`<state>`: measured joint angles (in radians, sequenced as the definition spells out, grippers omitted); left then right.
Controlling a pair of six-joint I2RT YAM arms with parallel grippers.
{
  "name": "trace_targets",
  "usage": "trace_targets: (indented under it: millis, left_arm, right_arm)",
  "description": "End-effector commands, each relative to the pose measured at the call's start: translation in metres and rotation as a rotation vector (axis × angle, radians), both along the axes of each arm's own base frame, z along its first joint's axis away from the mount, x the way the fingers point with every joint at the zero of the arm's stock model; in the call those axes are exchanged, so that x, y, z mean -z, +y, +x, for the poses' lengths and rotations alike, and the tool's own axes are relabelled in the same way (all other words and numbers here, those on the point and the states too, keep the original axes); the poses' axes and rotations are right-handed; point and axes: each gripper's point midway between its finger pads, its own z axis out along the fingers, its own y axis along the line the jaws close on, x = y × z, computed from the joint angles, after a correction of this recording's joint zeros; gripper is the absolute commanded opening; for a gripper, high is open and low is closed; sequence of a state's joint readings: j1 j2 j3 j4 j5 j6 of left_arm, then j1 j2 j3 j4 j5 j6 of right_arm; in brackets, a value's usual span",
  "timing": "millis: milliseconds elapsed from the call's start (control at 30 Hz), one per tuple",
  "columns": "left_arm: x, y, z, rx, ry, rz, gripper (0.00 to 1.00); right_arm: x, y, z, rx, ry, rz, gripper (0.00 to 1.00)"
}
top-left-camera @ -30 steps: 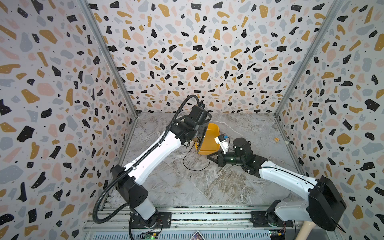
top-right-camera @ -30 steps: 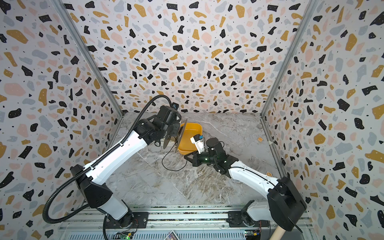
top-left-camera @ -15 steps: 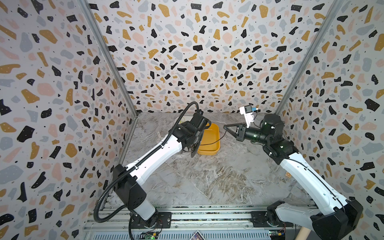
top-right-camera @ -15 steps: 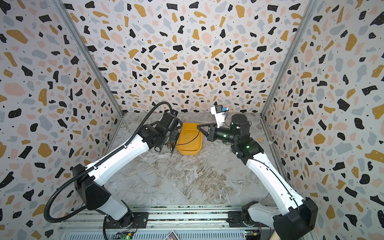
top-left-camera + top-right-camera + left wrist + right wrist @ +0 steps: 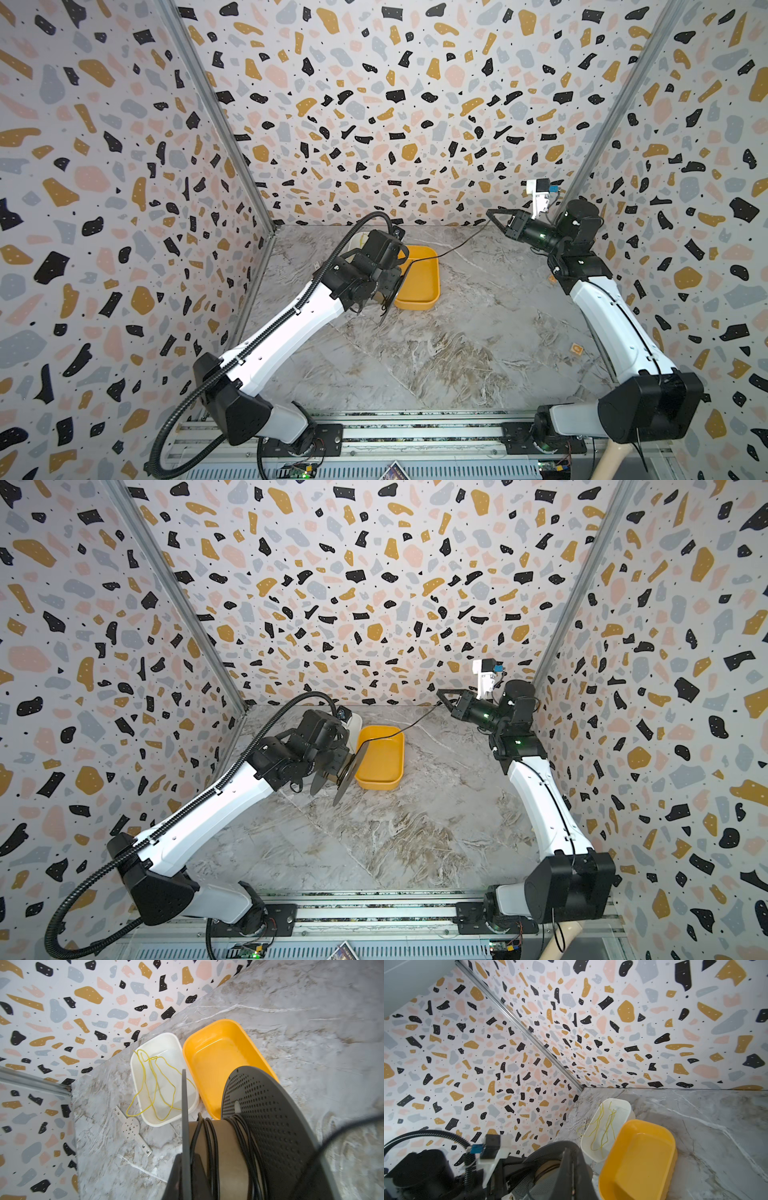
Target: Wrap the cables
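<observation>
The black cable (image 5: 457,245) (image 5: 411,723) runs taut from a spool (image 5: 390,286) (image 5: 347,766) up to my right gripper (image 5: 490,212) (image 5: 439,692), which is raised at the back right and shut on the cable's end. In the outside views the right gripper (image 5: 573,1167) pinches the thin cable. My left gripper (image 5: 185,1159) is shut on the thin edge of the spool's near flange (image 5: 184,1105). Several turns of cable (image 5: 209,1147) lie round the brown core (image 5: 226,1147), beside the perforated far flange (image 5: 270,1115).
An empty yellow tray (image 5: 415,305) (image 5: 218,1059) (image 5: 643,1157) sits just behind the spool. Beside it a white tray (image 5: 166,1043) (image 5: 618,1103) holds a loose yellow cord (image 5: 153,1084). A metal bracket (image 5: 133,1128) lies near the left wall. Small orange bits (image 5: 577,348) lie at the right.
My right gripper has swung from low in front of the yellow tray up to the back right, drawing the cable taut. The left gripper has shifted the spool slightly left and turned it.
</observation>
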<state>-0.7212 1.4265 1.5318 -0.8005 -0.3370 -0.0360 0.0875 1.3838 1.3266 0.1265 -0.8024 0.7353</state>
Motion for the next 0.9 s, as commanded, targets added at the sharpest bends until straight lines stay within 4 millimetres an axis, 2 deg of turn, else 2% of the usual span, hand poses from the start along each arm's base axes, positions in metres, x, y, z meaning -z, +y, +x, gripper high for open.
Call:
trace_targets:
  millis: [0,100,200,367,500,600,767,867]
  left_arm:
    - [-0.023,-0.018,-0.015,0.128,-0.016,-0.104,0.00]
    - [-0.029,-0.034,-0.030,0.225,0.025,-0.172,0.00]
    - [-0.041,-0.046,-0.041,0.283,0.052,-0.258,0.00]
    - [-0.067,-0.051,-0.039,0.312,0.083,-0.427,0.00]
    - [-0.086,-0.051,-0.029,0.331,0.124,-0.588,0.00]
    - [-0.095,-0.055,-0.023,0.347,0.135,-0.664,0.00]
    - [-0.108,-0.060,-0.010,0.366,0.171,-0.847,0.00]
    - [-0.115,-0.060,-0.003,0.377,0.195,-0.960,0.00]
  right_arm:
    - [-0.019,-0.002,0.004,0.003,-0.066,0.032,0.00]
    - [0.004,-0.005,0.019,0.024,-0.030,0.014,0.00]
    - [0.033,-0.007,0.026,0.036,-0.001,-0.013,0.00]
    - [0.083,-0.016,0.023,0.095,0.040,-0.096,0.00]
    - [0.125,-0.022,0.011,0.136,0.071,-0.176,0.00]
    - [0.149,-0.019,-0.001,0.149,0.079,-0.241,0.00]
    - [0.186,-0.003,-0.029,0.180,0.084,-0.361,0.00]
    - [0.199,0.010,-0.049,0.207,0.057,-0.435,0.00]
